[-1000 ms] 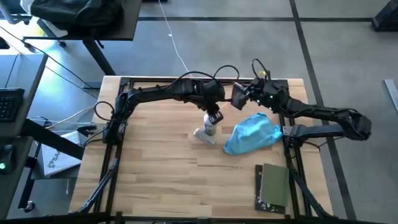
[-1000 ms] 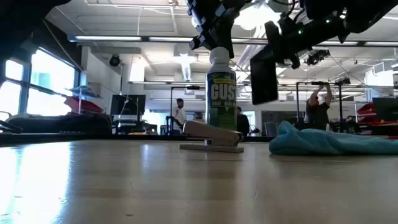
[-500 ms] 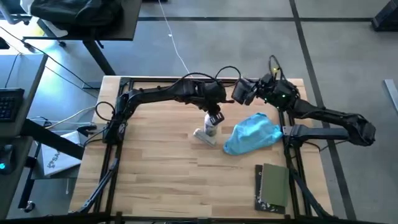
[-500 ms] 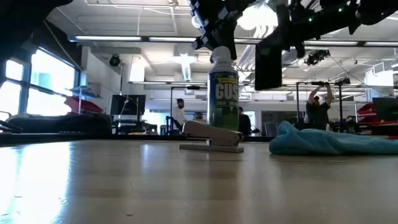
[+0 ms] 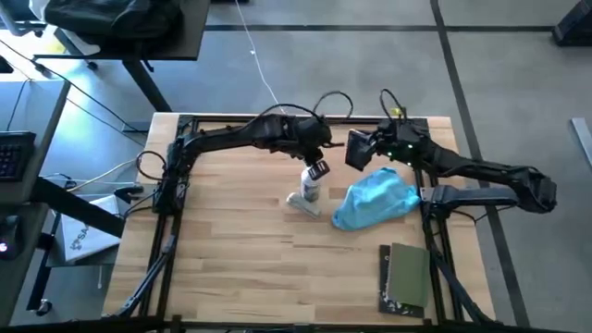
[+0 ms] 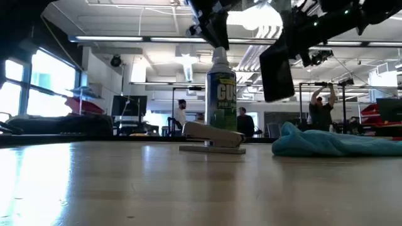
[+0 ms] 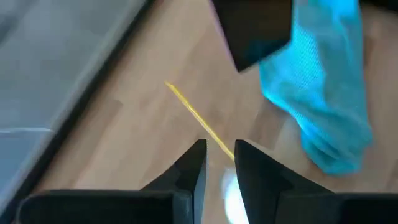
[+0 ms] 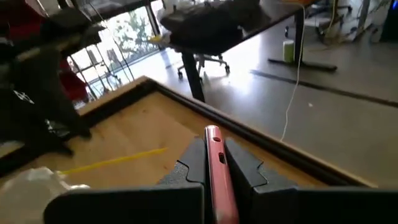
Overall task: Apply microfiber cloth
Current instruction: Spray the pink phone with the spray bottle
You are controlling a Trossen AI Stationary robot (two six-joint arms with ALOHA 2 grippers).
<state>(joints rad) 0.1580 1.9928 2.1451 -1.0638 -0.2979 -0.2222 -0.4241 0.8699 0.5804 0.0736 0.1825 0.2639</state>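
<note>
Microfiber cloth [image 5: 374, 201] lies crumpled on the wooden surface [image 5: 240, 250], right of the spray bottle [image 5: 311, 187].
Left claw [image 5: 317, 170] pinches the bottle's top; right claw [image 5: 359, 148] above the cloth clamps a pink pen [image 8: 214, 168]. People stand in the workshop beyond.

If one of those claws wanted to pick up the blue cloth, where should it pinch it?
Probably from straight above, on the raised, bunched fold of the microfiber cloth. It lies crumpled on the table, and the low view shows a hump at its end nearest the bottle, which two fingers could close around. The flat edges offer little to pinch. The right gripper hovers closest.
</note>
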